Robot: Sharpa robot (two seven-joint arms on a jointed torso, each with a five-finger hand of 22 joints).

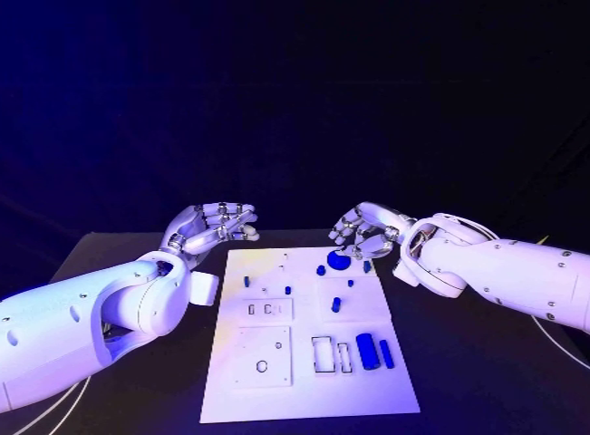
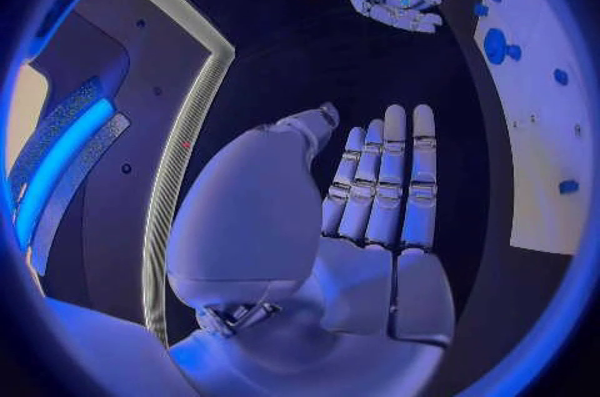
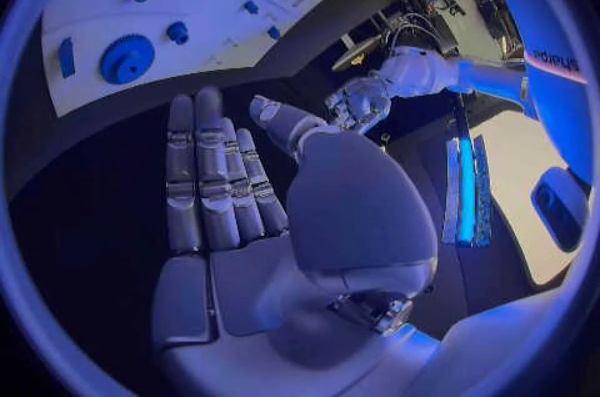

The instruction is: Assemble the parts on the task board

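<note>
The white task board lies in the middle of the black table. A round blue gear sits near its far edge, with small blue pegs beside it. A blue cylinder and a blue bar lie at the board's near right. My left hand hovers off the far left corner, holding nothing; its fingers are partly curled. My right hand hangs well above the far right edge, close behind the gear; its palm is bare.
The board carries rectangular slots and a square plate with a hole. Black table surface stretches on both sides of the board. A cable runs under my right arm.
</note>
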